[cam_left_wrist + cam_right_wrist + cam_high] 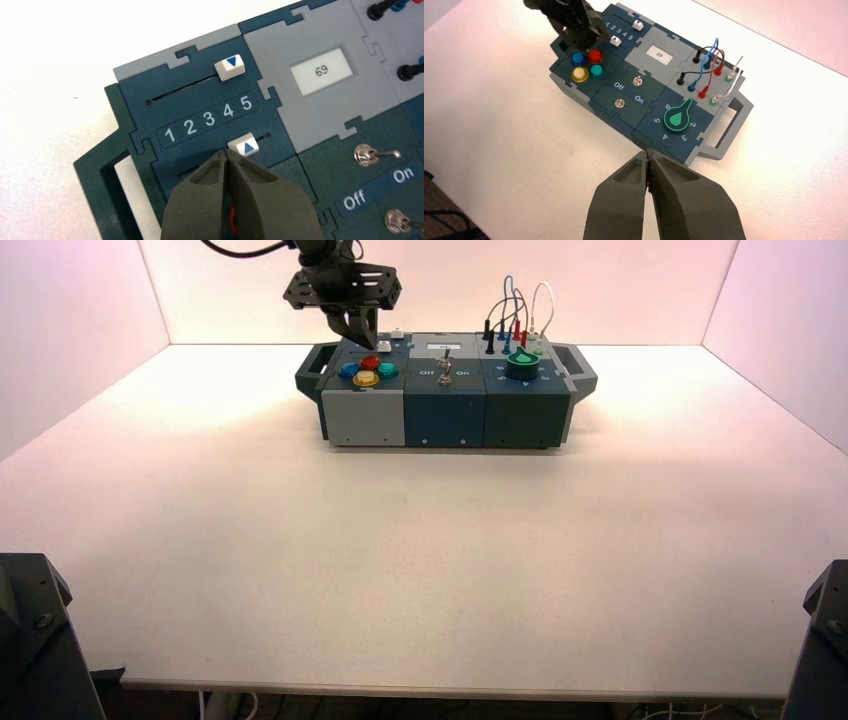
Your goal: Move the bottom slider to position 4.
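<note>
On the table (250,540) stands the box (445,415), its display reading "69" (321,71). Beside its "1 2 3 4 5" scale (207,119), my left end effector (226,156), clenched, touches the bottom slider (244,145) at 4. My right end effector (649,156) hovers clenched.

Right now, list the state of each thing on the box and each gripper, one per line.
Bottom slider: at 4.
Top slider: at 5.
Display: reads 69.
Upper toggle: leaning toward On.
Green knob: pointer between 6 and 2.
Left gripper: shut, tips at the bottom slider.
Right gripper: shut, held off the box, idle.
</note>
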`<act>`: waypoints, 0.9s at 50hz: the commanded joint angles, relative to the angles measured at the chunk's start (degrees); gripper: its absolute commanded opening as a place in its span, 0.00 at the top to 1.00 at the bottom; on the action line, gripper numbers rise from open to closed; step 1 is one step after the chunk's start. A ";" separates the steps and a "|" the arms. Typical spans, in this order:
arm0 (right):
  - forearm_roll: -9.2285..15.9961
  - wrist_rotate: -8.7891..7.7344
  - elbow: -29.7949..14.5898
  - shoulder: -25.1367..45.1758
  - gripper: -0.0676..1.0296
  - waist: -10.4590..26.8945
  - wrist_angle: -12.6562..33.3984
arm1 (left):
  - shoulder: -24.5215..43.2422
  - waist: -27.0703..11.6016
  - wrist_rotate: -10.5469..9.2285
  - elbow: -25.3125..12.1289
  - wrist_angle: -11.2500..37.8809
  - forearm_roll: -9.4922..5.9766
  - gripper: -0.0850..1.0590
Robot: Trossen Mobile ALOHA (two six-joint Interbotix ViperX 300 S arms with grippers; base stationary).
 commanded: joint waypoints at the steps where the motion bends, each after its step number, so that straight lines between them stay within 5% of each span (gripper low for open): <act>1: 0.18 -0.18 -0.88 -1.14 0.96 -0.09 -0.09 | -4.31 0.70 0.09 0.88 1.14 0.18 0.96; 30: 0.09 0.00 0.35 -1.76 0.96 -0.09 1.05 | -16.52 1.41 -0.09 13.27 4.39 -0.09 0.96; 45: 0.18 0.00 0.53 -1.76 0.96 -0.18 1.14 | -17.23 1.49 -0.09 14.41 1.93 -0.18 0.96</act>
